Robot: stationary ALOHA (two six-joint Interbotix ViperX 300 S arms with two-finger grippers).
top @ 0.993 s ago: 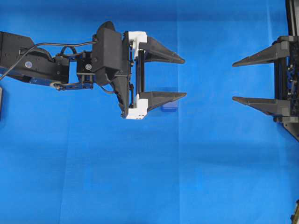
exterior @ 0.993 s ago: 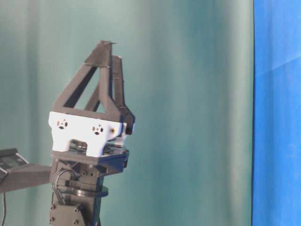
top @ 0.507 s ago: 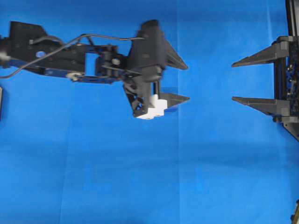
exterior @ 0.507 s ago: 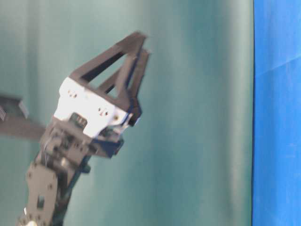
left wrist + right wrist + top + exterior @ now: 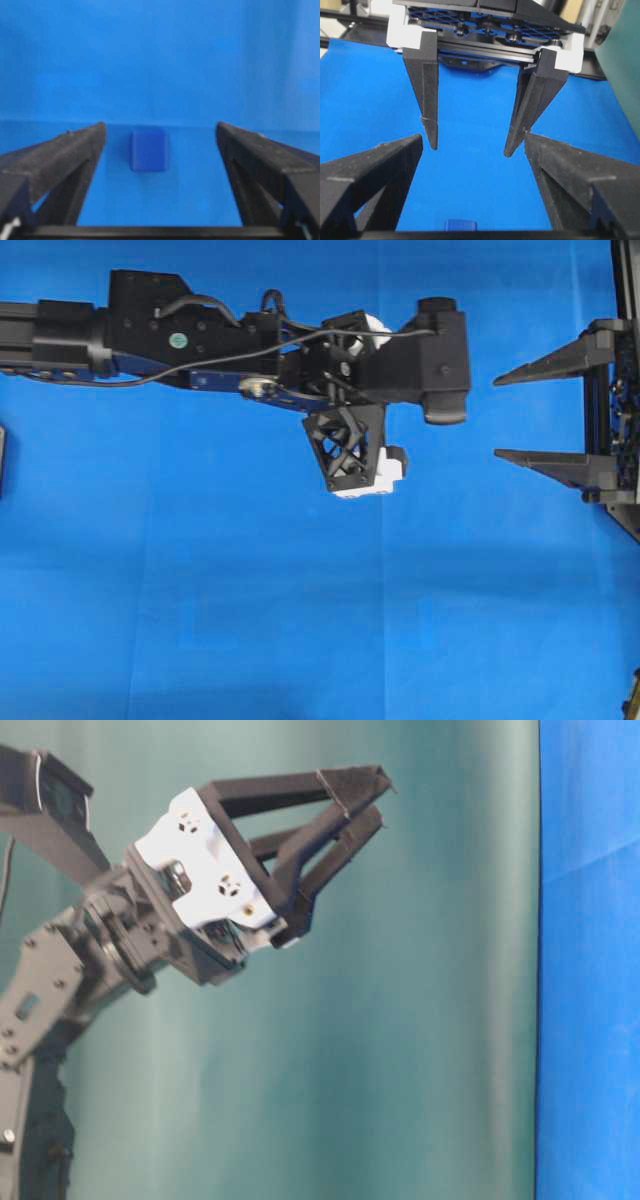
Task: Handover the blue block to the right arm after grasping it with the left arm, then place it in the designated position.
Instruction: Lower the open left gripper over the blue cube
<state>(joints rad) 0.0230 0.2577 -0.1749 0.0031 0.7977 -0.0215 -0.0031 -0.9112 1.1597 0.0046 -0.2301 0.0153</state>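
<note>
Since a second ago the black left arm [image 5: 200,340] has stretched out toward the right arm and tipped its white-bracketed claw [image 5: 468,148] downward, so the small dark-blue rounded cube [image 5: 148,150] that showed beside its lower finger is now hidden beneath it from overhead. The left claw gapes wide, holding nothing; the cube lies on the blue cloth [image 5: 300,620] below and between its fingers, seemingly closer to one finger. The black right claw [image 5: 497,417] also stands spread and empty, facing the left one, well apart from the cube.
</note>
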